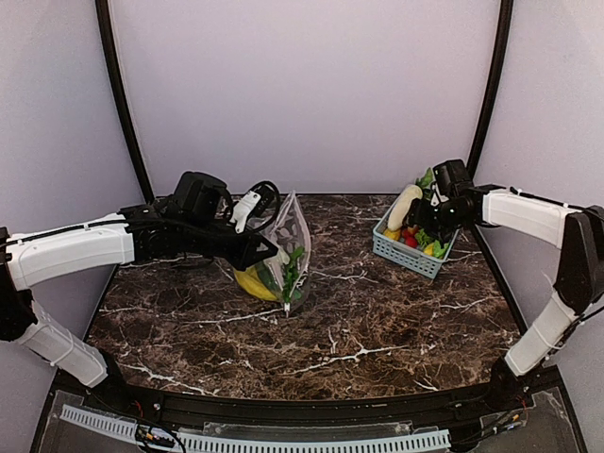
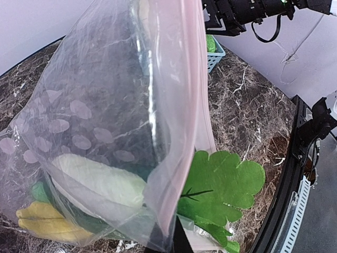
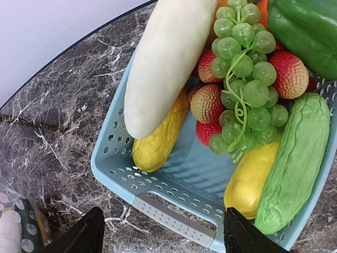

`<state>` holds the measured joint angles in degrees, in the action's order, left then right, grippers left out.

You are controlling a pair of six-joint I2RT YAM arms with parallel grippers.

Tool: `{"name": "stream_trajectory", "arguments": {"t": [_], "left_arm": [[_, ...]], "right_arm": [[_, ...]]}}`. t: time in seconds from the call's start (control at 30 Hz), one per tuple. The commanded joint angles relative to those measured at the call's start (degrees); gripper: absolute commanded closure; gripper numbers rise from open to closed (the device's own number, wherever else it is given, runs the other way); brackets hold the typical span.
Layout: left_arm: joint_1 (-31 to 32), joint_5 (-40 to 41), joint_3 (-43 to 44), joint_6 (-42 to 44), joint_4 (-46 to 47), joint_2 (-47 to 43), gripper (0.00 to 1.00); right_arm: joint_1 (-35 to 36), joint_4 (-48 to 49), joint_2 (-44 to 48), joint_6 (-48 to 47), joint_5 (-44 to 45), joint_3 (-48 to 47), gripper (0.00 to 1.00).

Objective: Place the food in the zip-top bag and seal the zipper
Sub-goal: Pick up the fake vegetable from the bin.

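Left gripper (image 1: 272, 251) is clenched on the bag (image 1: 291, 225), holding it upright left of the tabletop's centre, with a banana (image 1: 251, 283) and white vegetable (image 2: 100, 182) inside and a leaf (image 2: 224, 184) by the zipper (image 2: 185, 105). Right gripper (image 3: 166, 237), jaws spread and empty, hovers over the basket (image 3: 113, 158) at the far right corner.

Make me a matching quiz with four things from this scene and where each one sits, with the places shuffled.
Things:
1 banana bunch
2 leaf
3 grapes
4 basket

Places:
A on the strawberries
B at the bottom of the bag
C on the table's far right
D beside the bag's pink strip

Pairs: 1-B, 2-D, 3-A, 4-C.
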<state>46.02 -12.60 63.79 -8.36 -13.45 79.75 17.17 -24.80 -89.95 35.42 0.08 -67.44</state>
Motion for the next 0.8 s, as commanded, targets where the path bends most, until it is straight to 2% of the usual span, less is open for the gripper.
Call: {"name": "stream_trajectory", "arguments": {"t": [0.0,0.3,0.77], "left_arm": [[-0.1,-0.6,-0.1,-0.2,0.2,-1.7,0.99],[-0.1,-0.7,-0.1,-0.1,0.1,-2.2,0.99],[-0.1,-0.7,-0.1,-0.1,0.1,-2.8,0.99]], "right_arm": [[-1.0,5.7,-3.7,0.3,-3.3,-3.2,0.25],[-1.5,8.2,-11.5,2.6,-1.6,-7.6,0.22],[-2.7,13.4,-19.1,6.8,-4.4,-10.5,0.27]]}}
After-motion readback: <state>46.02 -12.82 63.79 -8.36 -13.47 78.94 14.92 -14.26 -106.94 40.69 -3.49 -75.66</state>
